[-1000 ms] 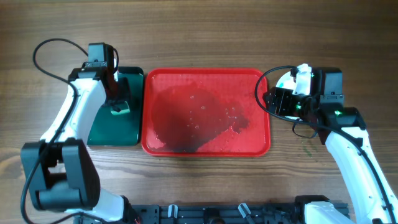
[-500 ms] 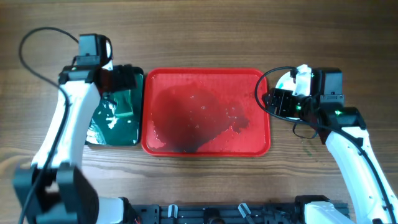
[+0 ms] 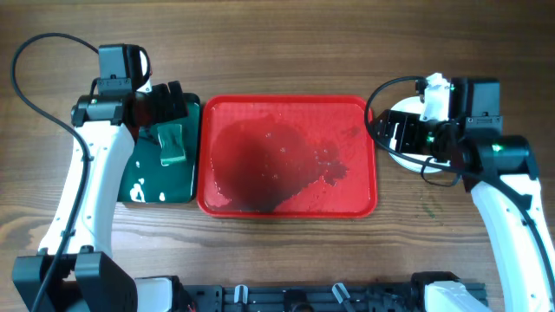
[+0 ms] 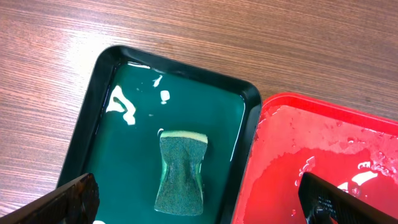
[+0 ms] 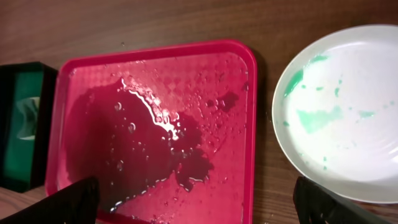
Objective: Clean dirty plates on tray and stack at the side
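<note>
Now the large red rectangular plastic tray point(image 3: 260, 113) lies in the middle of the wooden desk point(image 3: 286, 52) with only water on it, so we judge the plates are already taken off. A round white shallow plate point(image 5: 348, 124) sits on the desk just beside the tray's right rim, the side place for stacking. The right hand point(image 5: 196, 190) hovers there with its fingers wide apart, holding nothing. The left hand point(image 4: 198, 194) is also spread and empty above the green sponge point(image 4: 181, 173), which rests in the small dark green tray point(image 4: 211, 118), we suppose to soak. The right wrist view shows teal smears on the plate face, while overhead the arm hides most of it. We cannot tell how many plates lie there.
</note>
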